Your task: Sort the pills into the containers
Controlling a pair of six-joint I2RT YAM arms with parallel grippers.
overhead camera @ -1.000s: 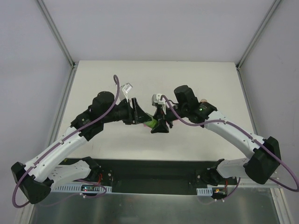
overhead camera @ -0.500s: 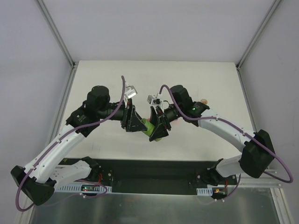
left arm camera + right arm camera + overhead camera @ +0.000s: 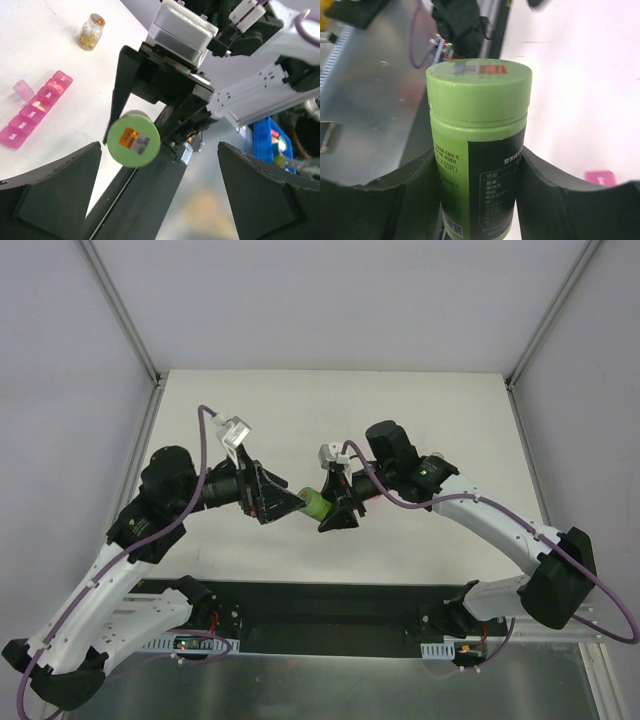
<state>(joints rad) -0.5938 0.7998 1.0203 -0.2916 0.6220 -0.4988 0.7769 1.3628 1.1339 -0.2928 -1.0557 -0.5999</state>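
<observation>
A green pill bottle [image 3: 477, 135] with a green cap [image 3: 134, 139] and a black label is held above the table, and my right gripper [image 3: 479, 200] is shut on its body. Seen from above, the bottle [image 3: 317, 504] lies sideways with its cap toward my left gripper [image 3: 285, 502]. That gripper is open, and in its wrist view the left gripper [image 3: 160, 200] is wide apart and short of the cap. The pink containers [image 3: 35, 111] lie on the table beyond, one lid raised, with small pills in some compartments.
A small glass jar [image 3: 91, 32] of golden pills stands on the white table [image 3: 440, 410] past the containers. The right arm [image 3: 260, 90] crosses the left wrist view. A blue bin [image 3: 272, 142] sits off the table's near side.
My left gripper has opened, let go of the bottle's cap and pulled back to the left. The right gripper still holds the bottle, shifted slightly.
</observation>
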